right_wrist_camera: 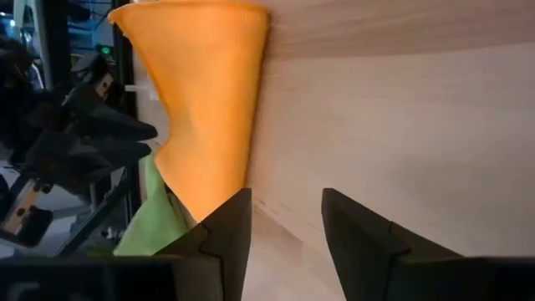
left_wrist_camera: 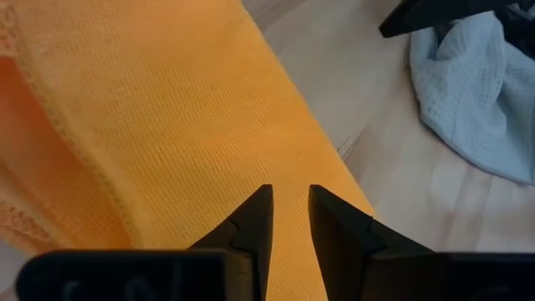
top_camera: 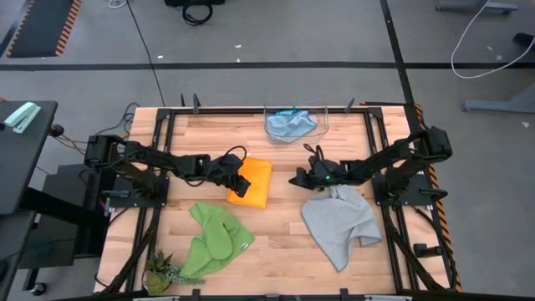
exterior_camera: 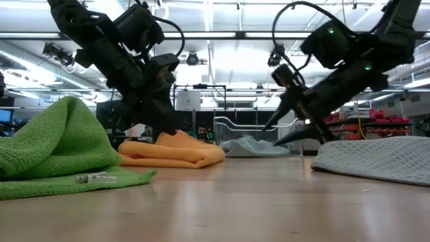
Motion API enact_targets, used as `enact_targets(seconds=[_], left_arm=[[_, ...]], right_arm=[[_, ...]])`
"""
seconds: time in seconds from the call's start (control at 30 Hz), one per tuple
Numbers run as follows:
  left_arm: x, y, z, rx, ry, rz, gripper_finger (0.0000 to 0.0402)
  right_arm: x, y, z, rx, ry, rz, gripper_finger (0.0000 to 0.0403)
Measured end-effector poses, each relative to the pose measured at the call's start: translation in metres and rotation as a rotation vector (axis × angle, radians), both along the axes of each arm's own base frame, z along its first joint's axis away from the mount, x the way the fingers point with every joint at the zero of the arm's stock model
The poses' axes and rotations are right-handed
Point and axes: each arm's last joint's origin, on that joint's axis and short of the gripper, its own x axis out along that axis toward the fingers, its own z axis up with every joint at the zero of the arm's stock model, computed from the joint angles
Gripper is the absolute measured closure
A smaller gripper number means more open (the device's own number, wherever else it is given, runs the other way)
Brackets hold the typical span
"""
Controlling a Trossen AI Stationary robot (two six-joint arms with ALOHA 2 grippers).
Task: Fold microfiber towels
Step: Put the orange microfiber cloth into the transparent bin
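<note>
Towels are what this job is about, and the yellow-orange towel [top_camera: 253, 182] is the one in hand now. It lies folded on the tabletop [top_camera: 284, 242], right under the left gripper [left_wrist_camera: 289, 219]. That gripper's two fingers are a little apart and point down at the cloth. They look very near it or just touching, and orange cloth shows between them in the left wrist view. The right gripper [right_wrist_camera: 286, 224] is partly open and holds nothing. It hangs over bare wood, and the orange towel's far edge is a little way off in front of it.

The grey towel [top_camera: 338, 221] lies rumpled close by and under the right gripper. The green towel [top_camera: 213, 238] sits in a heap close to the left gripper, toward the front edge of the tabletop. The light blue towel [top_camera: 290, 124] is well away from both grippers, bunched up in a clear bin [top_camera: 322, 119] at the far edge.

My guess is that the orange towel is nearly done and the step now is to press it flat. To do that well, the left gripper should push down softly and slide along the fold, not pinch it, so the layers stay lined up. The right gripper should stay clear so it does not drag the edge.
</note>
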Motion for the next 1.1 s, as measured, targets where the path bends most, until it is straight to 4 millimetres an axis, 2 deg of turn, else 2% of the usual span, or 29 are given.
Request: enact_targets(seconds=[0.17, 0.43, 0.57, 0.87, 1.1], left_arm=[[-0.001, 0.0, -0.001, 0.021, 0.021, -0.021, 0.0313], [-0.004, 0.0, -0.004, 0.019, 0.055, -0.027, 0.0308], [-0.006, 0.0, -0.006, 0.003, 0.083, -0.01, 0.0308], [-0.017, 0.013, -0.005, 0.016, 0.173, 0.087, 0.0313], [-0.022, 0.018, -0.003, 0.019, 0.196, 0.104, 0.0315]], right_arm=[[0.024, 0.002, -0.005, 0.0, 0.02, 0.007, 0.0247], [0.075, 0.002, -0.016, 0.017, 0.018, 0.008, 0.0244], [0.091, -0.001, -0.017, 0.015, 0.025, 0.003, 0.0244], [0.108, -0.004, -0.018, 0.005, 0.126, 0.008, 0.0244], [0.103, -0.005, -0.015, 0.001, 0.17, 0.014, 0.0244]])
